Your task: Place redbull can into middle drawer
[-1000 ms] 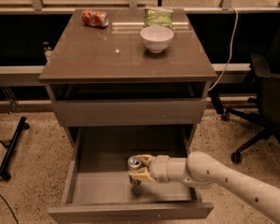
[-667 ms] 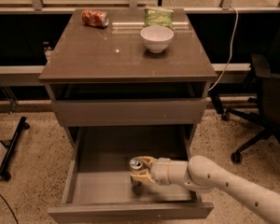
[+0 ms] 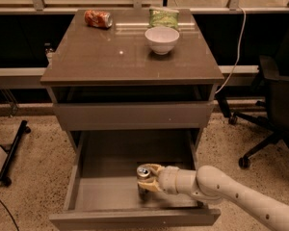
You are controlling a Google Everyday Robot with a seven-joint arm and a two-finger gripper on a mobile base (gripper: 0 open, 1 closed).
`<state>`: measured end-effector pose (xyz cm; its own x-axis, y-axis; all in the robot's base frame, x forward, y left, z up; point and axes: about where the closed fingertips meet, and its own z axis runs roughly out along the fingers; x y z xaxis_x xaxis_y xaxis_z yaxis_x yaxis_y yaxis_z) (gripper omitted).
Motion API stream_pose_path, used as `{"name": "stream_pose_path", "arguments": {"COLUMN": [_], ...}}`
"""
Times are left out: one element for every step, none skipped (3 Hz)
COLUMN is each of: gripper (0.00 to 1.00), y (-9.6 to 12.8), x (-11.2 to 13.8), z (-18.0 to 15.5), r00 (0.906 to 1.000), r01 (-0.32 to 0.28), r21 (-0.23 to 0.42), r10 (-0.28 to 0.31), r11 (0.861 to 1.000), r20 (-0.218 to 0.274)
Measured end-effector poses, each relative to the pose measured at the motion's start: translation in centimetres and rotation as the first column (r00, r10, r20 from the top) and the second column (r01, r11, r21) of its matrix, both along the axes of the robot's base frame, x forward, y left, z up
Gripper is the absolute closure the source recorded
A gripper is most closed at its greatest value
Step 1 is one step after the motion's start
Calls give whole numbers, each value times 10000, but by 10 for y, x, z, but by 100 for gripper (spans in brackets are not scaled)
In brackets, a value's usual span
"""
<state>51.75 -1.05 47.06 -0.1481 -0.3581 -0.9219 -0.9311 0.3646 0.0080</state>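
I used the cabinet [image 3: 111, 57] as the reference for all positions.

1. Location of the work item. The redbull can [image 3: 143, 173] stood upright inside the middle drawer [image 3: 106, 196], which was pulled out from the lower front of the cabinet. The can sat toward the drawer's front, slightly right of centre. I could not tell whether its base touched the drawer floor.

2. Gripper condition. The gripper [image 3: 148, 179] was inside the same drawer, reaching in from the cabinet's right side on the arm [image 3: 231, 191]. Its fingers were opening around the can's upper body, just under the silver top.

3. Handling assessment. I judged the can to be a thin-walled metal cylinder:
- light if empty, moderately heavy if full; the contents were not determinable;
- smooth and slippery on its sides;
- stiff along its axis but easily dented by a hard squeeze;
- tall and narrow, so prone to tipping when released above the floor or off vertical.

The preferred hold was across the body, mid-height to upper, with moderate force. The rim was not a suitable hold.

4. Inventory.
- On the cabinet's top: one white bowl [image 3: 162, 39], one crushed orange-red can [image 3: 98, 19], one green bag [image 3: 164, 17].
- On the cabinet's front: one closed drawer front [image 3: 132, 115] and one open drawer below it.
- In the open drawer: one redbull can and one gripper, nothing else visible.
- To the cabinet's right: one office chair [image 3: 279, 109].
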Motion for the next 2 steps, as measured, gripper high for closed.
{"name": "stream_pose_path", "arguments": {"gripper": [61,30], "y": [2,5], "x": [0,-1], "z": [0,0], "r00": [10000,10000], "r01": [-41,-81], "r21": [17,35], "r10": [41,81], "r11": [10000,10000], "r20": [-5,-14]}}
